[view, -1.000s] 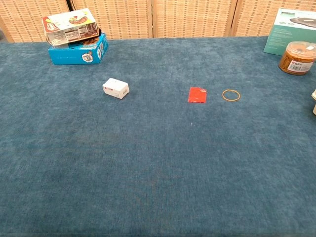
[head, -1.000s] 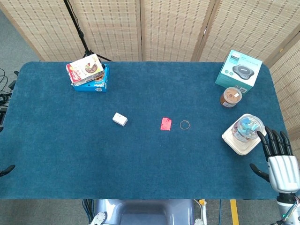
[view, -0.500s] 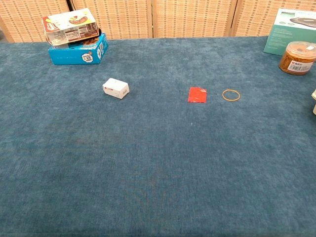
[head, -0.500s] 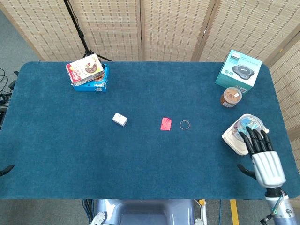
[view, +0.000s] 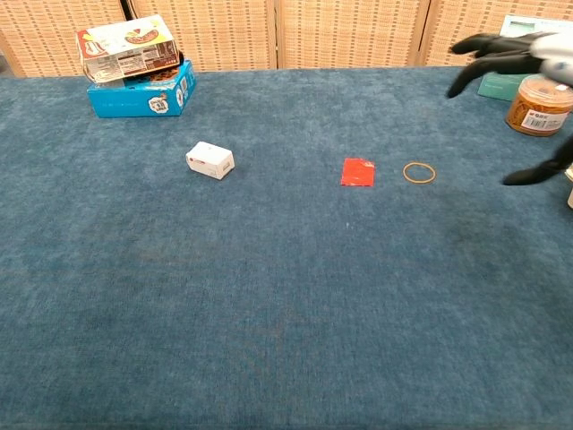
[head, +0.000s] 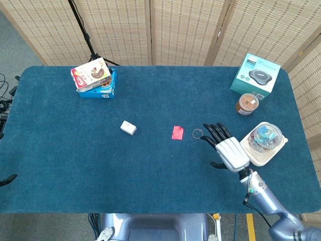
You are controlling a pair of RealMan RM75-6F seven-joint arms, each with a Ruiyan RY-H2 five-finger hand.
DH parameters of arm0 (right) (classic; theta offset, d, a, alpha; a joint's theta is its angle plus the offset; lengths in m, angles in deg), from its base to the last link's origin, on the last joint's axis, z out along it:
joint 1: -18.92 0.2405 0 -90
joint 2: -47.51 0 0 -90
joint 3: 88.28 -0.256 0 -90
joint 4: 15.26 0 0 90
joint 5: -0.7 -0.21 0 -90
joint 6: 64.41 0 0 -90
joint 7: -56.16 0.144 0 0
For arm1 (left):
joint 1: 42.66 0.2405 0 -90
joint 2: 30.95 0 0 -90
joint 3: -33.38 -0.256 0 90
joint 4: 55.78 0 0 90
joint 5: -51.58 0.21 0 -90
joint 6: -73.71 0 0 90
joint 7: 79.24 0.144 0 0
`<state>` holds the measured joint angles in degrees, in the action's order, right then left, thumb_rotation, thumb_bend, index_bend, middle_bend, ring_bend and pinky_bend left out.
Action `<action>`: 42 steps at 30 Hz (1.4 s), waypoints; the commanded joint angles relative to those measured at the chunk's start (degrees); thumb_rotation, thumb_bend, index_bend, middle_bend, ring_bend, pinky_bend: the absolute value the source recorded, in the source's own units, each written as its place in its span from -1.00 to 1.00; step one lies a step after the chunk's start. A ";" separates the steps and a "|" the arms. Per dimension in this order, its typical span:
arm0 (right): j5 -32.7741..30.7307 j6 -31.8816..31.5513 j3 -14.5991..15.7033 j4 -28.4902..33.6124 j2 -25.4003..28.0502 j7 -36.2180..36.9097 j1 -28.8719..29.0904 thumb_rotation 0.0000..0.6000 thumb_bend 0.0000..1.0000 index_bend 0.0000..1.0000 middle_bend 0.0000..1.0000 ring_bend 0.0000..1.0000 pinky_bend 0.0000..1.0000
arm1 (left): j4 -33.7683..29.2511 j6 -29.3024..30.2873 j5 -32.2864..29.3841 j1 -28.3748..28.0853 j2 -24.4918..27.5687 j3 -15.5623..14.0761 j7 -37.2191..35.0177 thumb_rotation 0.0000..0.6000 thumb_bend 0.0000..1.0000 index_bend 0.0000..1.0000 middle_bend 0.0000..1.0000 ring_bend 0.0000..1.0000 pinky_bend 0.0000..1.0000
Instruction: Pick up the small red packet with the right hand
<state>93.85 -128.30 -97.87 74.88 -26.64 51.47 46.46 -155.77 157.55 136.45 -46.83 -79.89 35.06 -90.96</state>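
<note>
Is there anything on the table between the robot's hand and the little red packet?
Yes. In the head view a rubber band lies on the cloth between the right hand and the small red packet. The chest view shows it too, just right of the packet.

Probably a lab test space: blue-carpeted table (head: 150,165), woven screens (head: 150,30) behind, tripod (head: 83,30).

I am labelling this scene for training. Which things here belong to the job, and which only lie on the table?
For the job: small red packet; right hand, open, near it.

Only lying about: rubber band; white box; snack boxes; teal box; brown jar; plastic tub.
</note>
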 commanded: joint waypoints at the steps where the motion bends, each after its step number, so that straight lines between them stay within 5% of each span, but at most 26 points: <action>1: -3.25 5.83 -1.88 -4.41 -4.38 -0.77 4.78 1.00 -1.00 -0.50 -1.00 -1.00 -1.00 | -0.34 -0.63 -0.77 -0.31 -0.05 0.31 0.67 1.00 -1.00 -1.00 -1.00 -1.00 -1.00; 17: -20.45 16.50 -7.69 -11.29 -16.32 -13.60 16.80 1.00 -1.00 -0.47 -1.00 -1.00 -1.00 | -1.66 -3.65 -4.06 -1.70 -0.16 1.31 3.31 1.00 -1.00 -1.00 -1.00 -1.00 -1.00; 28: -28.71 15.73 -8.11 -16.71 -23.70 -20.64 21.30 1.00 -0.79 -0.42 -1.00 -1.00 -1.00 | -1.38 -4.15 -4.38 -1.79 0.07 1.48 2.26 1.00 -1.00 -1.00 -1.00 -1.00 -1.00; 42: -29.77 14.93 -6.09 -24.89 -27.58 -21.19 23.38 1.00 -0.75 -0.45 -1.00 -1.00 -1.00 | -1.03 -5.03 -5.05 -2.10 0.39 1.80 1.14 1.00 -1.00 -1.00 -1.00 -1.00 -1.00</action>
<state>64.02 -113.27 -104.17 50.53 -53.87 30.09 69.65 -156.81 152.53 131.41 -48.92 -79.50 36.85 -89.83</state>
